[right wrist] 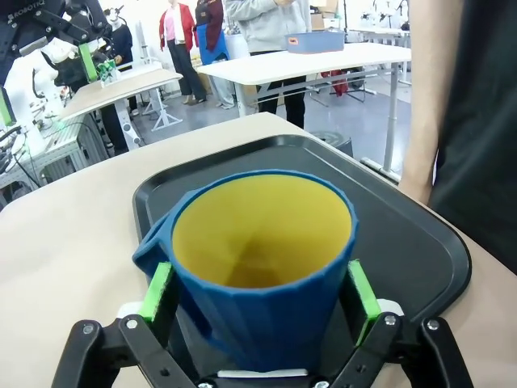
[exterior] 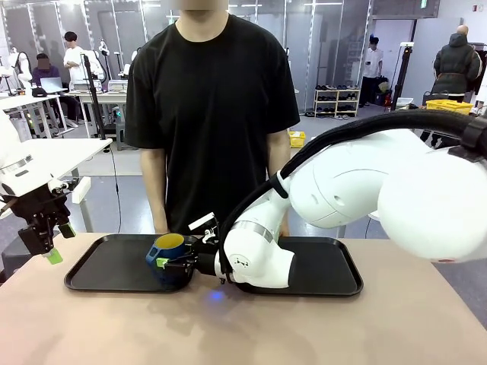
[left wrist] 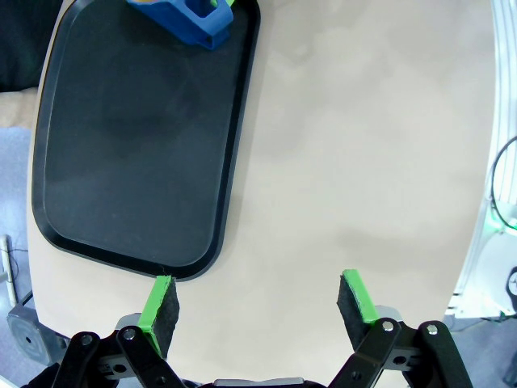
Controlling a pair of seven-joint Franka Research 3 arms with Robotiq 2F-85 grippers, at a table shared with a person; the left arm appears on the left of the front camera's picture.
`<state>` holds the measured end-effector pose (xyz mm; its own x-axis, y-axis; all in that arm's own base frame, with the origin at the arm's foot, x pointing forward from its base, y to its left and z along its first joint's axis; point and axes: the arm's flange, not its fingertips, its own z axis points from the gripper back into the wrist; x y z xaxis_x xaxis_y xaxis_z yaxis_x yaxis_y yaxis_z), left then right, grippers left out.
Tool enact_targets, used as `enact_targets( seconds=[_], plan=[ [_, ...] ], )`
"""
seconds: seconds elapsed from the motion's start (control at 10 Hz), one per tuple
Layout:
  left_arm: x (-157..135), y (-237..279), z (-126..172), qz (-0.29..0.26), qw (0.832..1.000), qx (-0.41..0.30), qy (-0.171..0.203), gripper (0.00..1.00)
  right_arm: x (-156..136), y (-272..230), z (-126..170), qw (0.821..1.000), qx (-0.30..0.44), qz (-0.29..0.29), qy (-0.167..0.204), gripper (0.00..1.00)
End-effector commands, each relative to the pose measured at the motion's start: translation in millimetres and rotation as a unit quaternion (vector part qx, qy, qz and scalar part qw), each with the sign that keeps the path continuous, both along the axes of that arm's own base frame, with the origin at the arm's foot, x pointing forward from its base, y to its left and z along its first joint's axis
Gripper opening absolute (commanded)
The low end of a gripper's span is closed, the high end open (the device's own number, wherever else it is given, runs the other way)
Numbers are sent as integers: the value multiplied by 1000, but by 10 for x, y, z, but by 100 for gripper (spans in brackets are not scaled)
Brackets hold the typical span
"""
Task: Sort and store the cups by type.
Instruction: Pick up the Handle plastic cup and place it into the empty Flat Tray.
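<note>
Right end effector (right wrist: 260,299) straddles the blue mug (right wrist: 262,259), fingers apart; back straight off so you don't tip it.

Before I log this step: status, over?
Left gripper open, idle. Right gripper open around blue mug on left tray. Nothing blocking.

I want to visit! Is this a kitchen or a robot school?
Probably a robot lab: white robot arm, claw around a blue mug, and work tables behind.
</note>
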<state>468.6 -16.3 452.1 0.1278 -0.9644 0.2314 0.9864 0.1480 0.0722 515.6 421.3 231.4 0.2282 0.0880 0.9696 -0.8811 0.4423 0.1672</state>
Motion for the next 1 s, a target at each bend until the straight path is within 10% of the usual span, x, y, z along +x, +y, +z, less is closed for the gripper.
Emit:
enact_targets(
  seconds=[0.0,0.9],
  plan=[
    [13,7,12,3,1000,4,-6,100,-383,-2,23,1000,-21,-13,-13,100],
    [13,7,12,3,1000,4,-6,100,-1067,-357,362,987,-145,-26,67,100]
  ],
)
